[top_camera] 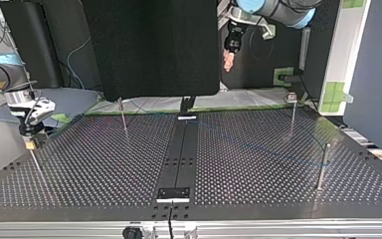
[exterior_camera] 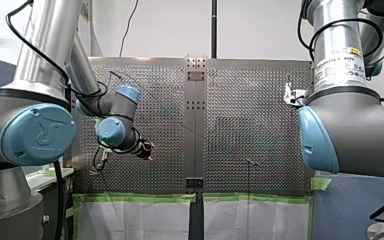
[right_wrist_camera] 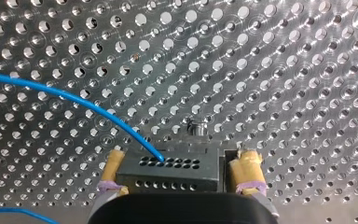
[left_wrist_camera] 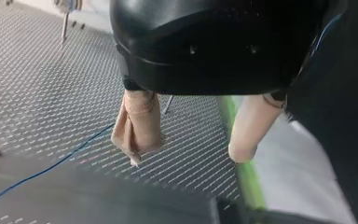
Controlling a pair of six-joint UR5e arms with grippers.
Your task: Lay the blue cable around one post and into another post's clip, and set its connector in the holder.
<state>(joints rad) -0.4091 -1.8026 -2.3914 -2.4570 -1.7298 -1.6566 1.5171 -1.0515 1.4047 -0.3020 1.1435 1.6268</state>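
In the right wrist view the blue cable [right_wrist_camera: 74, 100] curves into a black connector [right_wrist_camera: 168, 170] with two rows of holes. My right gripper [right_wrist_camera: 182, 157] is open, its yellow pads [right_wrist_camera: 247, 168] either side of the connector, with a dark gap at one pad. In the top view this gripper [top_camera: 29, 141] hangs over a thin post [top_camera: 36, 162] at the left. The cable [top_camera: 258, 147] runs faintly across the plate toward a post [top_camera: 323, 167] at the right. My left gripper [left_wrist_camera: 185, 157] is open and empty, held high off the table [top_camera: 227, 62], with the cable [left_wrist_camera: 51, 168] below it.
Two more posts stand toward the top view's far edge, one [top_camera: 123, 113] at the left and one [top_camera: 293, 112] with a clip on top at the right. A black strip [top_camera: 179, 159] runs down the plate's middle. Green tape [left_wrist_camera: 242, 177] marks the plate's edge.
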